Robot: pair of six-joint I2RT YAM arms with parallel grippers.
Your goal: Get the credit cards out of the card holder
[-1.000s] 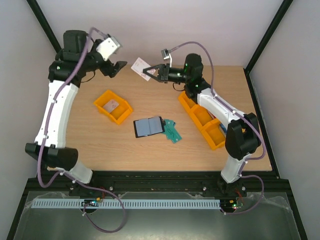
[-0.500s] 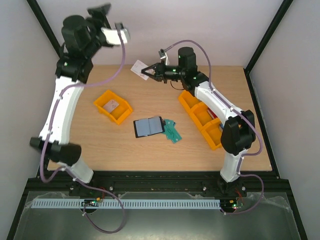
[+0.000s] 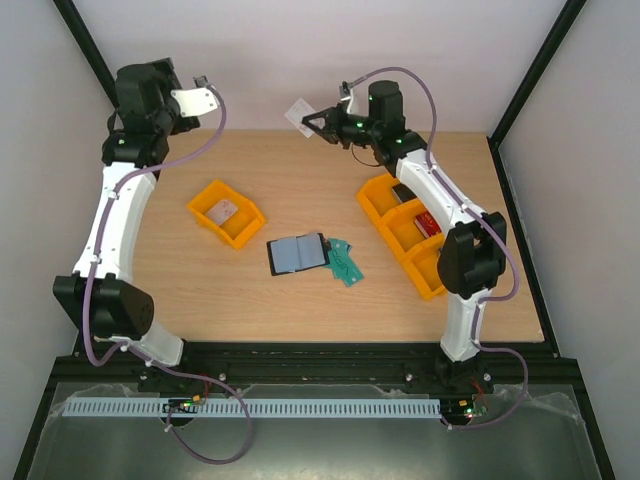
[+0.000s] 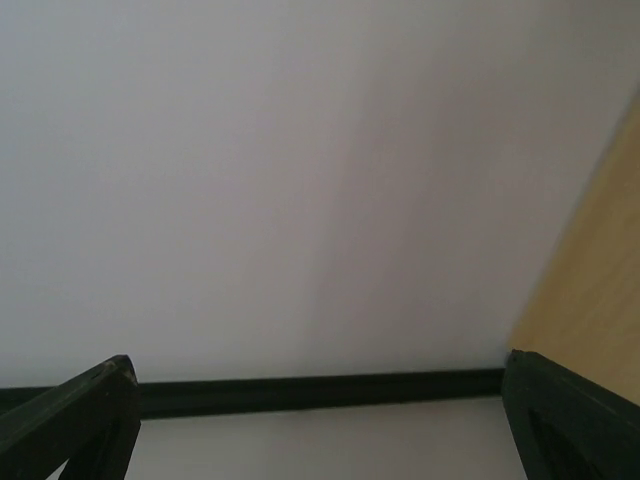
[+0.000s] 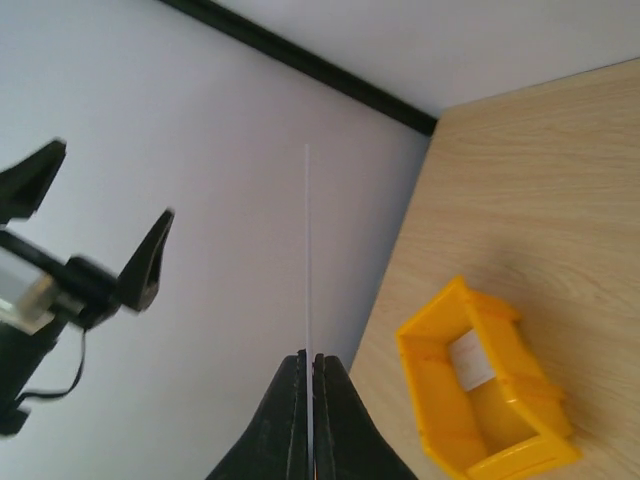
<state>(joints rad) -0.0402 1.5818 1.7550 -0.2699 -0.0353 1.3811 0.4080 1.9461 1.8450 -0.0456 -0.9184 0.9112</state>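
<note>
Since the right jaws are pinched shut on a thin pale plate point(image 3: 298, 110) held high over the far edge of the table point(image 3: 300, 190), and the left jaws gape empty, I would lower it level into an orange tray point(image 3: 240, 238); the card holder point(image 3: 298, 254) lies open mid-table, credit cards point(image 3: 345, 264) at its side.

A lab robot cell: white panels point(image 3: 330, 60), black frame posts point(image 3: 535, 70), wooden table point(image 3: 300, 310).
</note>
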